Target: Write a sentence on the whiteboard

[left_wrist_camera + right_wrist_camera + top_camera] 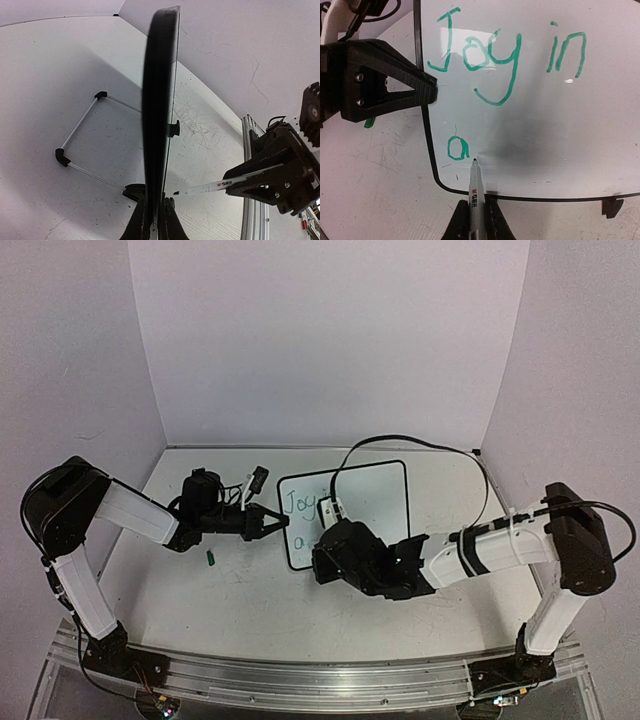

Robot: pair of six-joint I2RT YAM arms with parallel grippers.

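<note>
Top external view, from the left: the left arm (110, 510) reaches across the white worktop (250, 590), and the left tool (283, 523) is clenched on the left edge of the whiteboard (370, 495). Just in front of that arm, a small green cap (211, 558) lies alone on the worktop. The left wrist view shows the whiteboard (159, 100) edge-on, rising from between the tool's fingers (142, 222). A thin wire frame with black corners (80, 135) runs out along the worktop on the board's unwritten side, and a black clip foot (173, 129) sits on its lower rim. The whiteboard stands mid-worktop between the two arms, with a black cable (400, 440) looping over its far edge. In the right wrist view the sentence (512, 60) is only part written in green: "Joy in" on the upper line and a single "a" below it, near the board's left border. The tip of a slim marker (474, 185) hovers just off the board, right of that "a". The right tool (473, 212) grips the marker barrel firmly. From the left wrist camera the same marker (215, 186) pokes out of the right tool (250, 181) toward the writing face. The right arm (500, 545) stretches in from the right side.
</note>
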